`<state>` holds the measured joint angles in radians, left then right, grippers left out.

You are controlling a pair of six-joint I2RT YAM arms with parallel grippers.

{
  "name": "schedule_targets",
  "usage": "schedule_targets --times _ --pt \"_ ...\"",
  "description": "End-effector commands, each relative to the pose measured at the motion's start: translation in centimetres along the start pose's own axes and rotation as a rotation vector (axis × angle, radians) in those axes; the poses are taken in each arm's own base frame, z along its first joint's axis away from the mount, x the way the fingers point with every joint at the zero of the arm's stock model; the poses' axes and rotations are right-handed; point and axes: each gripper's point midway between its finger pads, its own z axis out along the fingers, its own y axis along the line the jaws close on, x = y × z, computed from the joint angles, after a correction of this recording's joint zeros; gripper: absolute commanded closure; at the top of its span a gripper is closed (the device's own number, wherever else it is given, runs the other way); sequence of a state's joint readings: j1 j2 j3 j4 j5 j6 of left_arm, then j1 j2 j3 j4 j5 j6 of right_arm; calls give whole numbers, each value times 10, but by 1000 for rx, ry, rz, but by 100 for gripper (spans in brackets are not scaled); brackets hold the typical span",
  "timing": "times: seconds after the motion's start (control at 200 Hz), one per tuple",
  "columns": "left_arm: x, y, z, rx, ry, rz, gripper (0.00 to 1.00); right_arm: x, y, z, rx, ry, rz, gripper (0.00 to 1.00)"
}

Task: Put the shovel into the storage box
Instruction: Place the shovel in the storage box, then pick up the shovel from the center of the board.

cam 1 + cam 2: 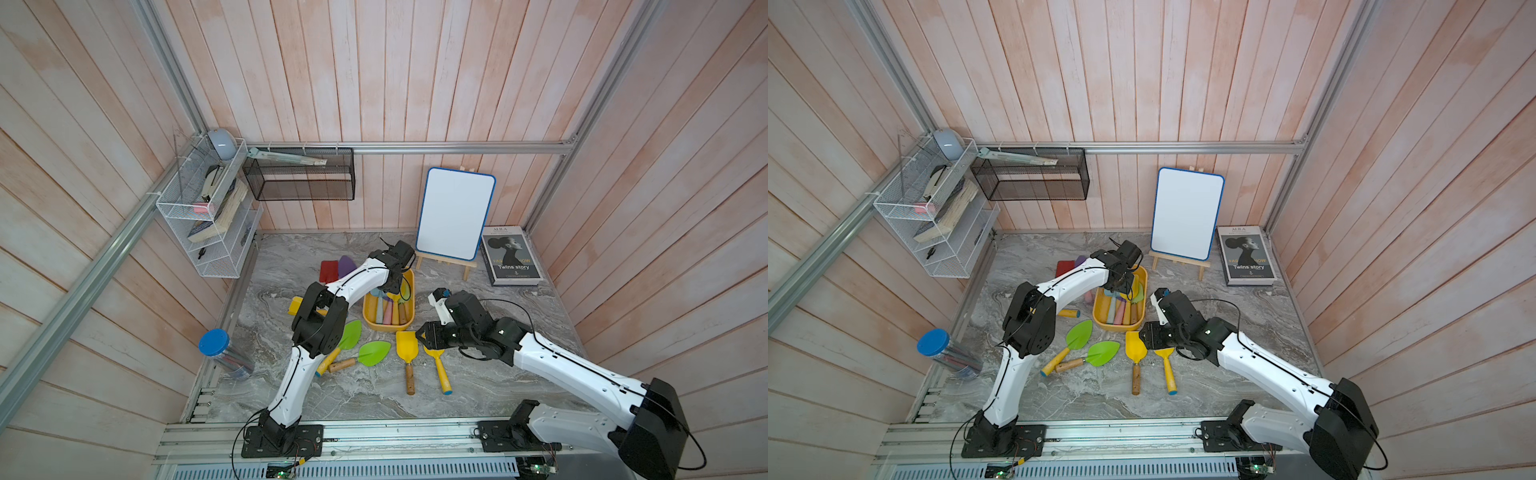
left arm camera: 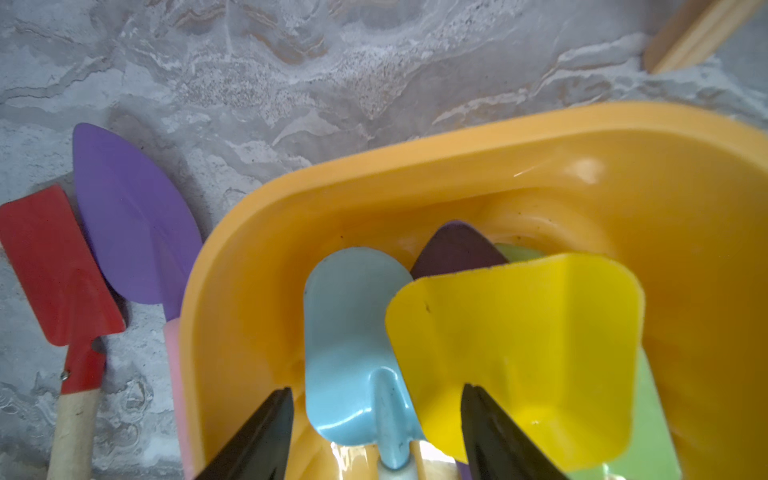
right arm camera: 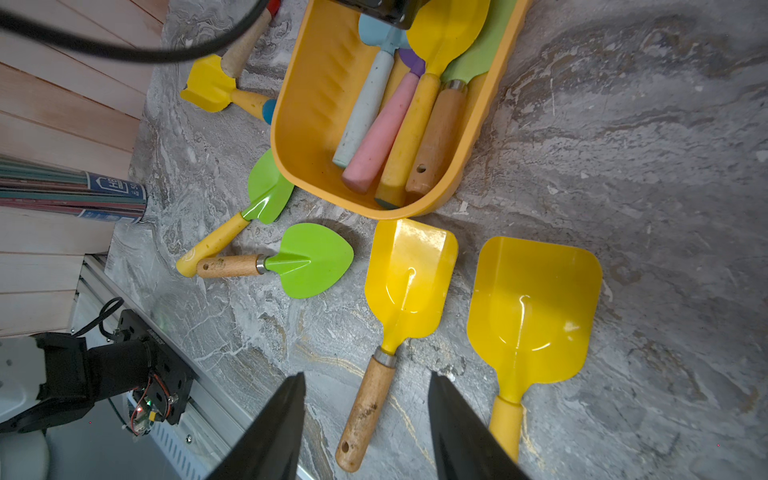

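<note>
The storage box [image 1: 388, 327] is a yellow-orange tub at mid-table and holds several shovels: a blue one [image 2: 353, 332], a yellow one [image 2: 519, 340], and pink-handled and green ones. My left gripper [image 2: 376, 388] hangs open over the box's far end, above the blue shovel's neck, gripping nothing. In front of the box lie a yellow shovel with a wooden handle [image 3: 409, 282] and a yellow-handled one [image 3: 536, 307]. My right gripper [image 3: 366, 374] is open, its fingers well above the wooden handle without touching it.
Two green shovels [image 1: 351, 334] [image 1: 374, 353] lie left of the yellow pair. Red [image 1: 329, 270] and purple [image 1: 347, 266] shovels lie left of the box. A whiteboard easel [image 1: 455, 214], a book [image 1: 513, 257], a blue-lidded jar [image 1: 220, 349], a white rack [image 1: 203, 216] and a black basket [image 1: 299, 174] ring the table.
</note>
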<state>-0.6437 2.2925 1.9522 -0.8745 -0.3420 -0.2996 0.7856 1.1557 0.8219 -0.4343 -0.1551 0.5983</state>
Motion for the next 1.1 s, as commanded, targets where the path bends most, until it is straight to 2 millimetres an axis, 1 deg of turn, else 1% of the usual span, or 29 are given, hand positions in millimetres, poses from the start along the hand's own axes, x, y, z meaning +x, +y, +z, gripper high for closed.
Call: schedule_targets --times 0.0,0.115,0.185,0.255,0.295,0.3,0.35,0.36,0.405,0.435,0.485,0.585,0.68,0.74,0.82,0.905,0.95,1.095 --pt "-25 6 -35 -20 -109 -50 30 0 -5 -5 24 -13 16 47" --pt "-29 6 -58 -11 -168 -82 30 3 -12 -13 54 -24 47 47" --pt "-31 9 -79 13 -207 -110 29 6 -20 -19 83 -37 77 47" --pt "-27 14 -100 47 -230 -149 29 13 -31 -23 123 -41 116 47" --pt "-25 17 -115 78 -249 -173 29 19 -38 -25 148 -38 140 48" --pt "-23 17 -114 81 -245 -174 29 20 -39 -25 150 -39 143 47" --pt "-17 20 -131 126 -267 -201 28 30 -49 -25 179 -25 175 48" --pt "-17 20 -136 141 -275 -207 28 33 -51 -25 185 -21 181 48" --pt "-6 18 -145 200 -279 -217 28 44 -58 -23 198 -1 201 51" --pt "-1 17 -157 247 -294 -229 28 53 -63 -21 208 18 212 53" --pt "13 16 -165 307 -294 -248 28 66 -70 -18 222 48 232 54" --pt "40 11 -187 447 -303 -283 28 87 -76 -11 237 94 249 55" --pt "60 9 -207 562 -323 -312 28 98 -77 -6 245 118 249 54" --pt "68 10 -222 621 -343 -333 28 103 -77 -3 251 135 243 54" --pt "78 12 -237 680 -359 -359 27 109 -77 2 260 159 231 54" --pt "84 10 -251 746 -377 -379 26 117 -77 7 272 186 224 53" --pt "87 7 -255 778 -379 -386 26 121 -77 10 278 198 220 53" --pt "98 -5 -256 832 -364 -386 26 128 -80 13 314 221 214 53"
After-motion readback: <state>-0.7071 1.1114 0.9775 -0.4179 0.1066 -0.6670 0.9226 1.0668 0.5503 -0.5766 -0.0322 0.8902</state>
